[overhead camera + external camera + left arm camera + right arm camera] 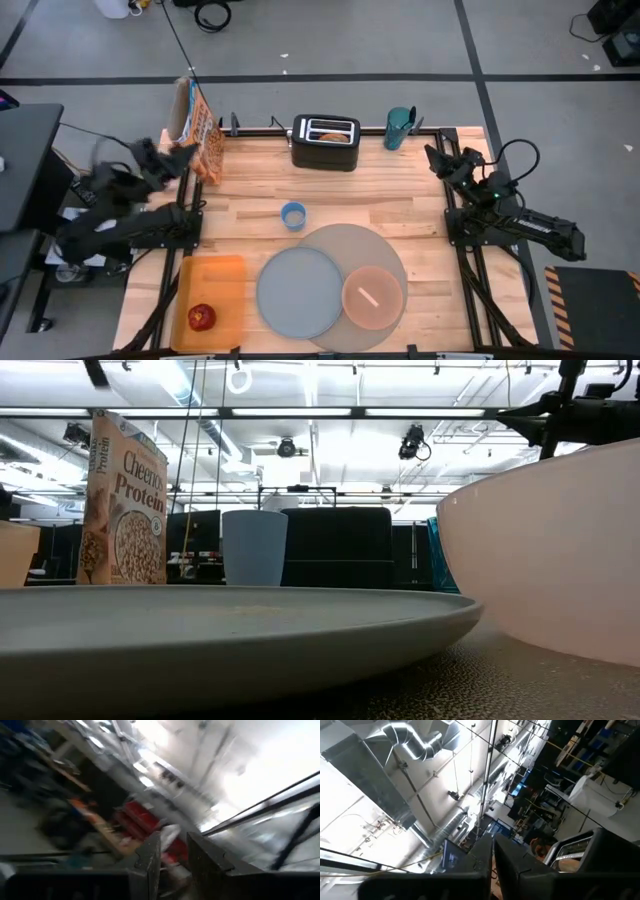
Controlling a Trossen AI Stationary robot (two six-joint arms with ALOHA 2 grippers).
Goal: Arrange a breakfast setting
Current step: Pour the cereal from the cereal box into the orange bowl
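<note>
The large grey mat (pixel 385 250) lies at the table's near middle. On it rest the grey-blue plate (pixel 298 292) and the pink bowl (pixel 372 297). The red apple (pixel 201 317) sits on an orange tray (pixel 215 280). The bagel half (pixel 333 137) stands in a black toaster (pixel 325 150). The teal cup (pixel 400 127) stands at the far right. The orange cereal box (pixel 205 135) stands upright at the far left. My left gripper (pixel 188 152) hovers just left of the box, narrowly open and empty (pixel 173 857). My right gripper (pixel 437 155) is raised at the right edge, shut and empty (pixel 493 857).
A small blue cup (pixel 293 215) stands on bare wood mid-table, between the toaster and the mat. The black arm frames run along the table's left and right edges. Bare wood lies between the cereal box, the blue cup and the orange tray.
</note>
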